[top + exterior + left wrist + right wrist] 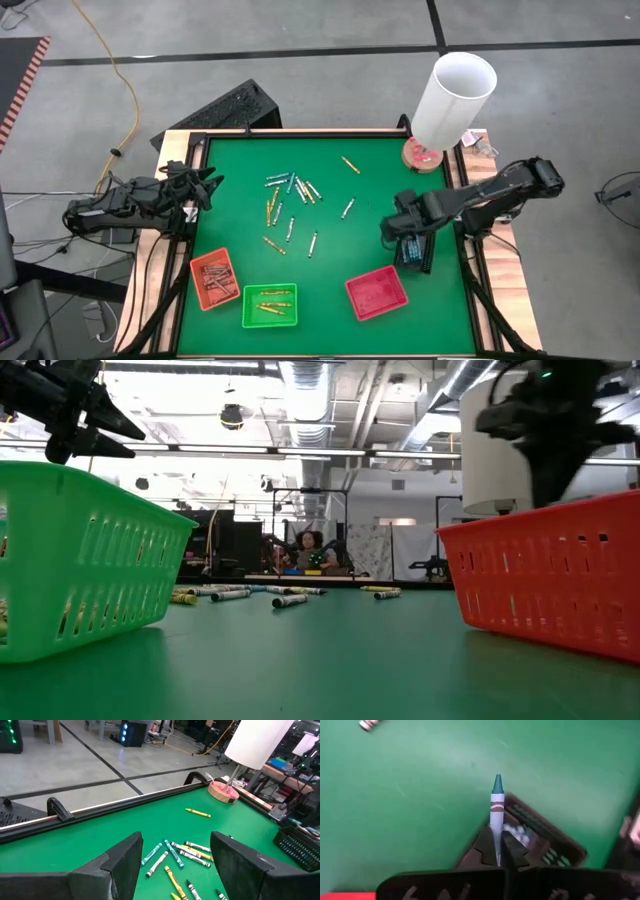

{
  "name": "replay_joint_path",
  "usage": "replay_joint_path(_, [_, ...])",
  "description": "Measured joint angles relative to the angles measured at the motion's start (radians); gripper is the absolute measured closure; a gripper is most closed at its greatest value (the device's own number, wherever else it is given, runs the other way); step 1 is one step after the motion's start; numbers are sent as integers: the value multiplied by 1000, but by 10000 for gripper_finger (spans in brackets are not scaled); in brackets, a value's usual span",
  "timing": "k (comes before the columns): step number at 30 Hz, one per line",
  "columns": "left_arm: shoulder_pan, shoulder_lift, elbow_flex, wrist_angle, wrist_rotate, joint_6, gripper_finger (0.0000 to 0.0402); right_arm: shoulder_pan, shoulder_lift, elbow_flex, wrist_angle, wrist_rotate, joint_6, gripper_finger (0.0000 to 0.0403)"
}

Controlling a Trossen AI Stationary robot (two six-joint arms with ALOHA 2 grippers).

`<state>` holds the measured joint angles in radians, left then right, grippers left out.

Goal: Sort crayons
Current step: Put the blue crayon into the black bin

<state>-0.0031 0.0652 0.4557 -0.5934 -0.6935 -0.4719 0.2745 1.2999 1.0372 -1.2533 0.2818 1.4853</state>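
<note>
Right gripper [499, 851] clamps a blue crayon [496, 810] over black tray [545, 842]; tip protrudes.

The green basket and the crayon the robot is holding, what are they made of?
The green basket looks like glossy moulded plastic: its walls are thin, evenly slotted and let light through. The crayon in the right gripper looks like wax with a matte paper wrapper: a teal tip pokes out of a white printed sleeve.

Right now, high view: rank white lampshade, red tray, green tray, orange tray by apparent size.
1. white lampshade, though it rises toward the camera
2-3. red tray and green tray, alike
4. orange tray
</note>
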Motion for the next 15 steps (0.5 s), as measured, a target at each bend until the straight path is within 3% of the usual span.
replay_joint_path(8, [0, 0, 0, 0, 0, 0, 178, 190, 23, -33, -37, -6, 304, 403])
replay_joint_path(15, [0, 0, 0, 0, -11, 0, 178, 252, 57, -66, -17, -10, 400, 403])
